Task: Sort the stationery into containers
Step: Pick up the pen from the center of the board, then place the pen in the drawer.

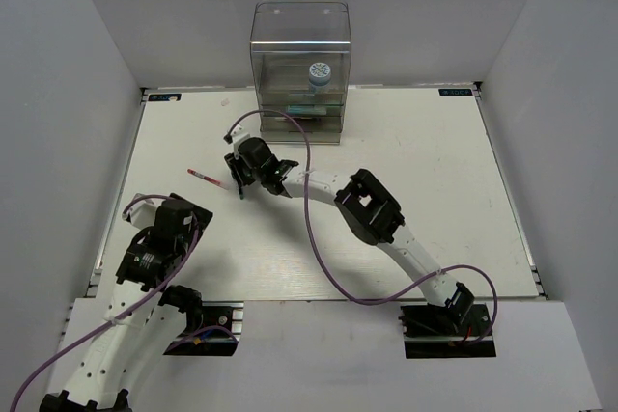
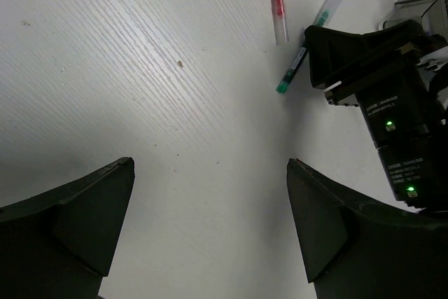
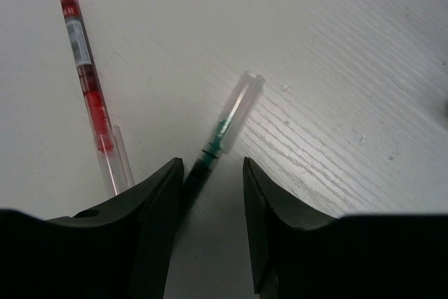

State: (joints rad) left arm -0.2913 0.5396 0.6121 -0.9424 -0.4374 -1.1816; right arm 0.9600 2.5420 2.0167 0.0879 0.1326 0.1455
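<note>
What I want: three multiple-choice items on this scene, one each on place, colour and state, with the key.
1. Where is the blue-and-white roll relative to the clear cabinet? A on top; B inside; C behind.
2. Which two pens lie loose? A black pen, blue pen; B two yellow pens; C red pen, green pen.
3. How is the right tool? A open around the green pen; B shut on the red pen; C shut, empty.
Key: B, it shows through the clear wall; C, both show in the right wrist view; A, its jaws stand apart with the pen's end between them.
</note>
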